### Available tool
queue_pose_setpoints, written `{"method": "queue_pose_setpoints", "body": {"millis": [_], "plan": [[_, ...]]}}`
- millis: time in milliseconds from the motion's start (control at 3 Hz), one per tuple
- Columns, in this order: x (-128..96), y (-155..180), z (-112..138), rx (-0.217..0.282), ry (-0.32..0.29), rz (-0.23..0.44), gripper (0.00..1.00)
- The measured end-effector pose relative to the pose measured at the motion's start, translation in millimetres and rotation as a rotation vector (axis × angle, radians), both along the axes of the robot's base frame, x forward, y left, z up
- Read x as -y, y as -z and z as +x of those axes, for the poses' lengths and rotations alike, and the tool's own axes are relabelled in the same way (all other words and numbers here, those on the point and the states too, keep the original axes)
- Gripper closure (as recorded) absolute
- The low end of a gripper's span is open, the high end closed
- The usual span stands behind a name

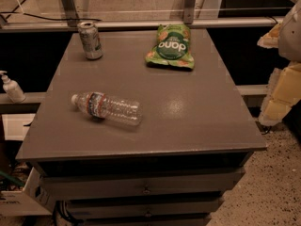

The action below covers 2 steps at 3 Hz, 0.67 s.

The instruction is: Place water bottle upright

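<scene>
Farthest left, a small white pump bottle (pixel 11 87) stands on a pale ledge off the left side of the gray cabinet top (pixel 188 107), lower than that surface and not touching it. Next comes the silver-green soda can (pixel 90 40), upright on the cabinet top's far left corner, close to the back edge. Nearer the front, on the left half of the cabinet top, lies the water bottle (pixel 107 108). It is flat on its side, with its white cap (pixel 74 99) towards the cabinet top's left edge and its base angled towards the middle and slightly to the front. The red-and-dark label band (pixel 96 105) wraps it just behind the neck, and the clear ribbed body rests fully on the surface, well apart from the can. Further right, a green snack bag (pixel 171 46) lies flat at the back of the cabinet top, right of centre along its far edge and apart from both the can and the bottle. Under the cabinet top, drawer fronts (pixel 146 187) stack down the near face. Past the cabinet top's right edge hangs the gripper (pixel 282 93), a pale yellow and white shape above the speckled floor (pixel 277 187). It is clear of the surface and far from the bottle, and it is spread fully open.
</scene>
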<state>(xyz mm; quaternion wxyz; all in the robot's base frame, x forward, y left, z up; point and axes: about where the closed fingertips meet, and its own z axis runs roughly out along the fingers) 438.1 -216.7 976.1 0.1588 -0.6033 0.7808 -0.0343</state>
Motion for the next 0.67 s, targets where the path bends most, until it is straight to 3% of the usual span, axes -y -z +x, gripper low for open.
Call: {"method": "queue_pose_setpoints", "body": {"millis": [333, 667], "plan": [[-8, -1, 4, 0.015, -0.008, -0.003, 0.00], [-36, 3, 25, 0.033, -0.027, 0.013, 0.00]]}}
